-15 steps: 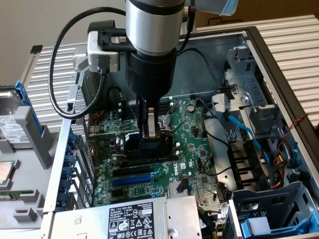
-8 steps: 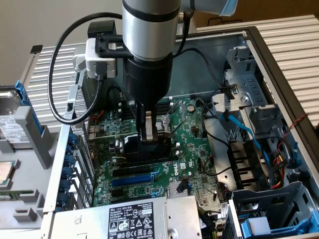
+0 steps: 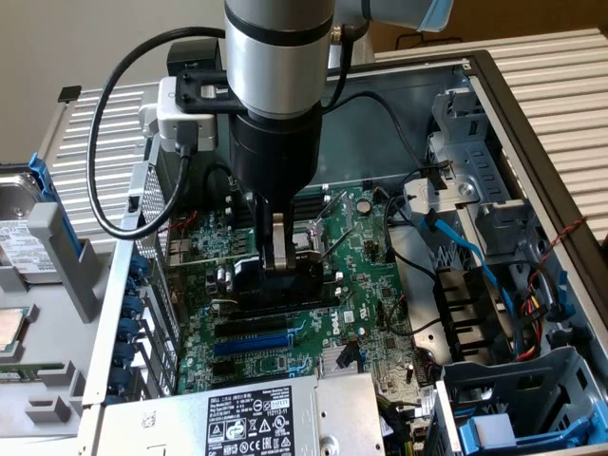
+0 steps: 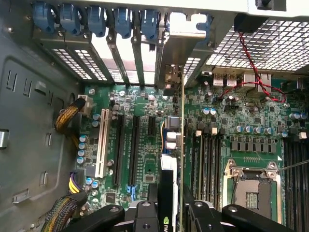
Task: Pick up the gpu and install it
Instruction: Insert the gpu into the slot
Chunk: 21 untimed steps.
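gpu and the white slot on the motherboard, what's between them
In the wrist view, two long black slots and a shorter black one, all empty, lie between the gpu and the white slot.

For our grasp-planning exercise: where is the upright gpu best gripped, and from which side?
Come from above: the gpu stands on edge over the motherboard, so pinch its free upper edge across both flat faces, as the gripper does.

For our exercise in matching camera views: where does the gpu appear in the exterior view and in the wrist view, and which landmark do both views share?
Exterior view: the gpu is mid-picture over the motherboard, held by the gripper.
Wrist view: the gpu is seen edge-on, running from the gripper toward the blue clips.
Shared landmark: the row of blue clips, at the exterior view's left.
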Each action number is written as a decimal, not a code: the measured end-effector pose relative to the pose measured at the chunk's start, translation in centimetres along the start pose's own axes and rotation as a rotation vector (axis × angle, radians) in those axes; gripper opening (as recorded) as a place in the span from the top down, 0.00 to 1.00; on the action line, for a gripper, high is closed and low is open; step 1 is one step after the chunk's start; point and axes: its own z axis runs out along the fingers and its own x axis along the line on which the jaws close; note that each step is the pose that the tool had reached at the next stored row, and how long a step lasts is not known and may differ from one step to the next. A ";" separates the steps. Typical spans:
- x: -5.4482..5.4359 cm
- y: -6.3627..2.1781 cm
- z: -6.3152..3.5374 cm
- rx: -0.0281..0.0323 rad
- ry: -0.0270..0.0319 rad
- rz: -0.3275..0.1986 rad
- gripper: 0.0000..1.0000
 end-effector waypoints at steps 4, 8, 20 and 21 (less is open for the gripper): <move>0.0 0.00 0.04 -0.0008 -0.0001 0.000 0.71; 0.0 -0.01 0.06 -0.0061 -0.0009 0.000 0.71; 0.0 -0.05 0.37 -0.0166 -0.0056 0.001 0.71; 0.0 -0.05 0.48 -0.0176 -0.0068 0.001 0.71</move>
